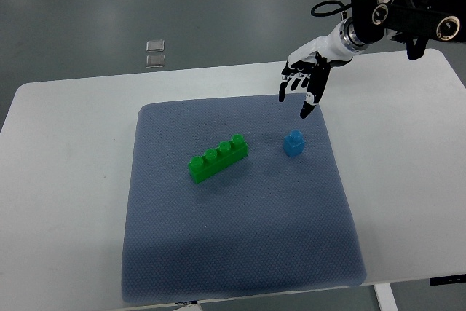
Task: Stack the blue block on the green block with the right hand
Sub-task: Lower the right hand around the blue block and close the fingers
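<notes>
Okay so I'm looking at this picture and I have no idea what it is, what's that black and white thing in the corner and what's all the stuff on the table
That is a humanoid robot's right arm, ending in a fingered right hand. The single camera looks steeply down from the side opposite the robot. The hand hangs open above a white table, holding nothing. On the table lies a grey-blue mat. On it sit a long green block with four studs and, apart to its right, a small blue block, just below the fingertips. The left arm is out of view.
</notes>
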Tool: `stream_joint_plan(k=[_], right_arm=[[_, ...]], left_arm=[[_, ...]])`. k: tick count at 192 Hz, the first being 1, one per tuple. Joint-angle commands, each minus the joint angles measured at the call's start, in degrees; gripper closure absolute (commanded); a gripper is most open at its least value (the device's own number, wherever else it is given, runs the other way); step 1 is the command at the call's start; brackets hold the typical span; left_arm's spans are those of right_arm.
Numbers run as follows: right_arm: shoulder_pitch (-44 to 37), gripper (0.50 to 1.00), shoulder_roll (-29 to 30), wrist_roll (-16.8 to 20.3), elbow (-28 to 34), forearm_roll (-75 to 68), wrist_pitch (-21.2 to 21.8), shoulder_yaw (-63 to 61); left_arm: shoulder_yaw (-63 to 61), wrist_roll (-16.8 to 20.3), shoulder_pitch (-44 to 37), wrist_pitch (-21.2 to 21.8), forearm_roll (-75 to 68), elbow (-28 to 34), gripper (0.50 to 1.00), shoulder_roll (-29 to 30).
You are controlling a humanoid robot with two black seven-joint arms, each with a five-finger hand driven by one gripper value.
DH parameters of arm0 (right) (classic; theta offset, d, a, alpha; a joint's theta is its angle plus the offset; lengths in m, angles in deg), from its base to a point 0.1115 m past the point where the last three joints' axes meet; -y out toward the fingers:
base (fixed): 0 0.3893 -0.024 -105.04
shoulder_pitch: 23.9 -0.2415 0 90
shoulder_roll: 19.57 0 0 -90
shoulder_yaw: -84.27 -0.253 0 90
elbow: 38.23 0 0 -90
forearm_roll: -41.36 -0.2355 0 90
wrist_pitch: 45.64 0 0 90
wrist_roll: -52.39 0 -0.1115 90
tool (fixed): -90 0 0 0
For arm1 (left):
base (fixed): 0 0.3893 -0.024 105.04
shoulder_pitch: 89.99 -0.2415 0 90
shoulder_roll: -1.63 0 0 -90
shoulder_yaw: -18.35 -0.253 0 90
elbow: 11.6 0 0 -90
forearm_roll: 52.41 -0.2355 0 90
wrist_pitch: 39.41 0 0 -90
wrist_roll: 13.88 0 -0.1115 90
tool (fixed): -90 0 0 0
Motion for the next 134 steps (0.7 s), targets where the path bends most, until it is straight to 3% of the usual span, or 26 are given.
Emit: stream_joint_plan(k=[1, 49, 134], right_arm=[[1.3, 0.568, 0.6, 0.6, 0.2, -1.4, -0.5, -0.1], [5.1, 0.568, 1.9, 0.7, 0.2, -1.6, -5.7, -0.1], [9.9, 0.589, 2.6, 0.1, 0.1, -0.1, -9.5, -0.9]], left_arm=[[-0.1, 0.0, 0.0, 0.0, 0.0, 0.0, 0.500, 0.0], [0.0, 0.0, 0.0, 0.0, 0.0, 0.0, 0.500, 0.0], [-0.1, 0.0, 0.0, 0.0, 0.0, 0.0, 0.500, 0.0]])
